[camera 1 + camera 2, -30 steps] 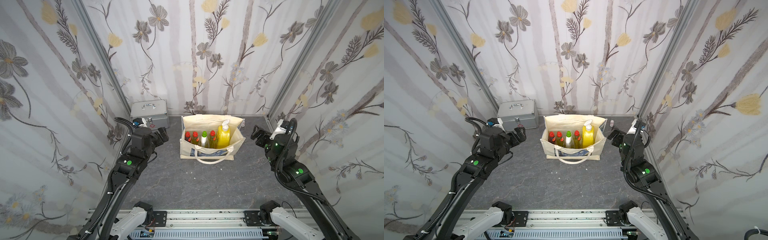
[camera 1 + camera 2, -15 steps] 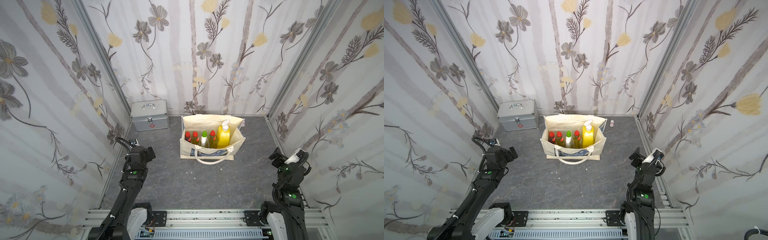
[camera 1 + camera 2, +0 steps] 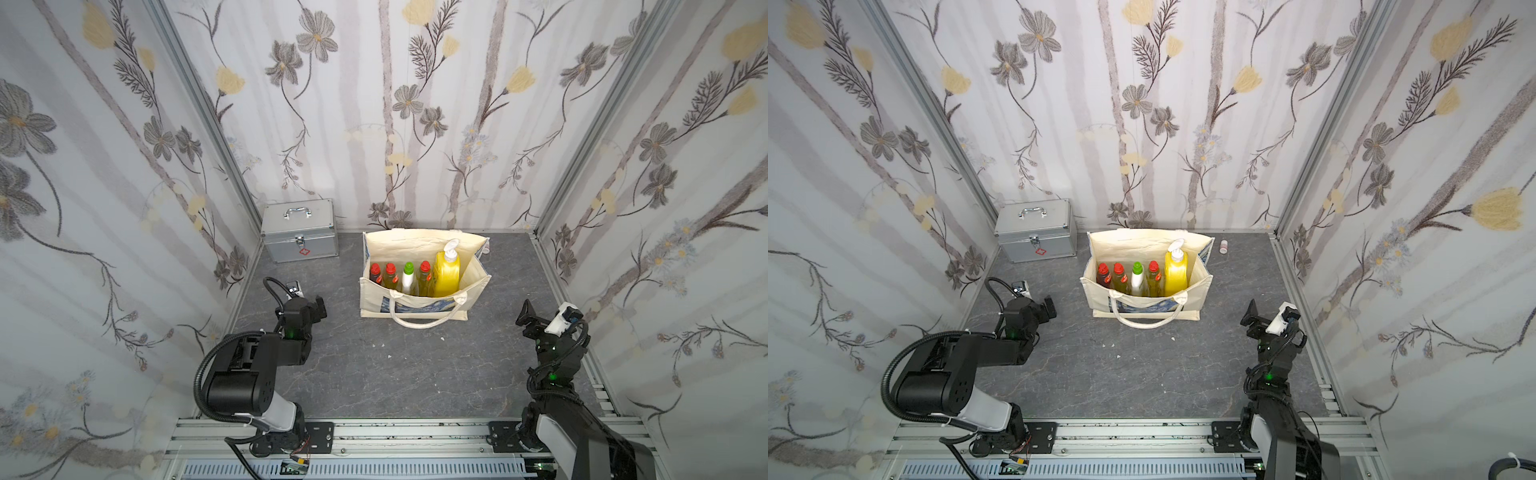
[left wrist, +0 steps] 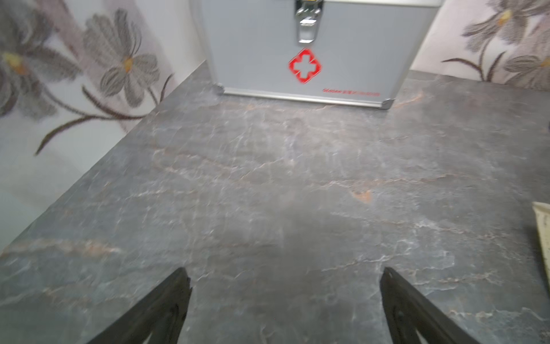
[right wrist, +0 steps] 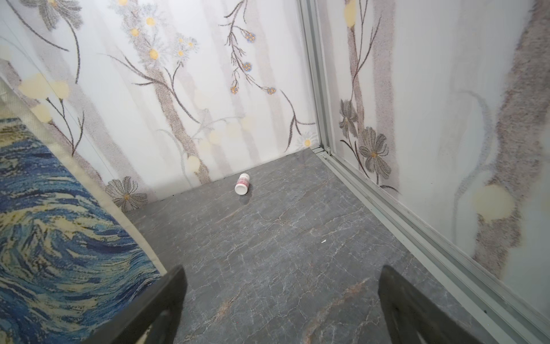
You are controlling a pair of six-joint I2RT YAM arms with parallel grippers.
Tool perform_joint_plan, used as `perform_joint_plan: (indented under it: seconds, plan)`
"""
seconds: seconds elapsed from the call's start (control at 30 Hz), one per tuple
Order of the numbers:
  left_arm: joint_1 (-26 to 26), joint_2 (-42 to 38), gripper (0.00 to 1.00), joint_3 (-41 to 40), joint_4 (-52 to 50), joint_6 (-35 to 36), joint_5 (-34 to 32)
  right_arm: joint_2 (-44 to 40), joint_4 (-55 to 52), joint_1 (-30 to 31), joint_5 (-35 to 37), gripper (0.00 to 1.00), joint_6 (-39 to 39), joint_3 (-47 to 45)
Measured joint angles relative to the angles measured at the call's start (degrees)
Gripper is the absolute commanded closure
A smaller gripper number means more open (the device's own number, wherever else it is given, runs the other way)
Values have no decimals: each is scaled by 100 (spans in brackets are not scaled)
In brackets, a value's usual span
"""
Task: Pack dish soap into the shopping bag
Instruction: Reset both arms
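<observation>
- The shopping bag point(image 3: 371, 296) stands upright mid-frame in both top views, mouth open, one loop handle point(image 3: 419, 326) drooping down its front.
- The five dish soap bottles point(image 3: 408, 276) stand in a row inside it, with the big yellow pump bottle point(image 3: 446, 270) at the right end.
- A silver case point(image 3: 300, 235) sits upper left of the bag, by the back wall point(image 3: 395, 124).
- A small white bottle point(image 3: 1224, 247) lies on its side just right of the bag's rear corner.
- The left hand point(image 3: 318, 309), lower left of the bag, is spread and empty, with bare counter point(image 3: 395, 374) between it and the case.
- The right hand point(image 3: 525, 313), lower right, is spread and empty, well apart from the bag.
</observation>
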Motion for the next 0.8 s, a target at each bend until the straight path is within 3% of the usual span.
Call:
perform_joint_plan:
  seconds: [0.2, 0.43, 0.8]
  plan:
    - [11, 44, 0, 46, 389, 175, -42, 2006, 1860, 457, -190, 0, -282, 136]
    - [31, 44, 0, 48, 463, 258, -35, 1937, 1335, 748, -153, 0, -664, 1054]
    - [31, 44, 0, 50, 468, 260, -31, 2041, 1182, 809, -223, 0, -896, 1123]
